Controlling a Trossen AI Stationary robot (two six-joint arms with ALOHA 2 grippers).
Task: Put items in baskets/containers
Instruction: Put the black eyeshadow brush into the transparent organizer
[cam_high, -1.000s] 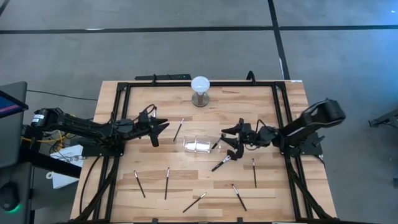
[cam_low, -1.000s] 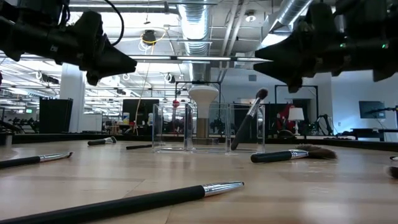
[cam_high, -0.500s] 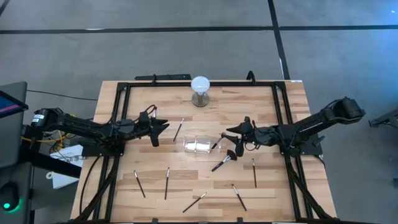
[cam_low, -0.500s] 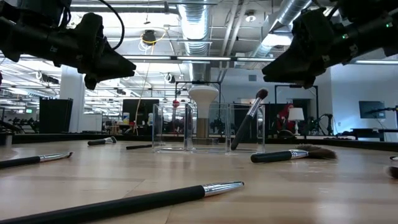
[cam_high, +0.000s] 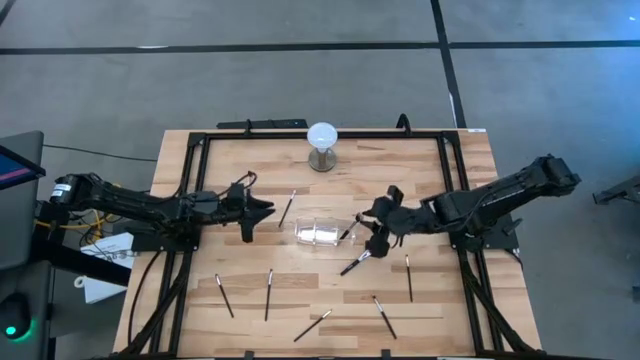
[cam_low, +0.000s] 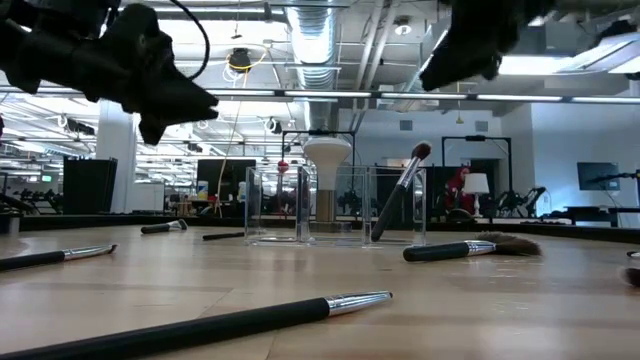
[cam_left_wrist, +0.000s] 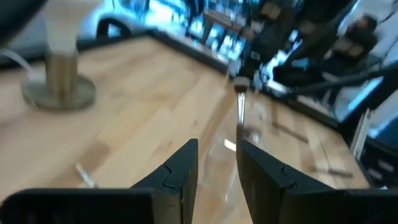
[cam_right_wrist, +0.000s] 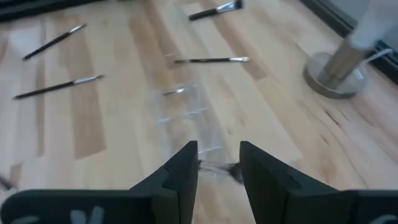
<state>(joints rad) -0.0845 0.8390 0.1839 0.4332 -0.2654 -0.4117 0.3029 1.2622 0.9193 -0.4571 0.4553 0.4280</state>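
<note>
Pale wooden slatted table (cam_high: 330, 290), framed by a black metal rail; grey floor all round it, an open hall with ceiling ducts behind. Widest free stretch of boards lay along the far edge, either side of the white globe on a round metal base (cam_high: 322, 144).

Left arm's gripper (cam_high: 255, 210) hung above the boards left of centre, fingers a narrow gap apart, nothing between them. Right arm's gripper (cam_high: 377, 226) hung just right of the small clear rectangular holder (cam_high: 320, 233), above the broad black fan-headed brush (cam_high: 356, 263); its fingers (cam_right_wrist: 180, 171) stood a slot apart and empty in its wrist view.

The holder sat mid-table between the two grippers. One slim dark-handled makeup brush (cam_low: 400, 190) leaned in its right end, tip up over the rim. Another brush (cam_high: 287, 208) lay between the left gripper and the holder.

Near edge was cluttered: five thin brushes (cam_high: 268, 294) scattered across it, well apart from each other.
</note>
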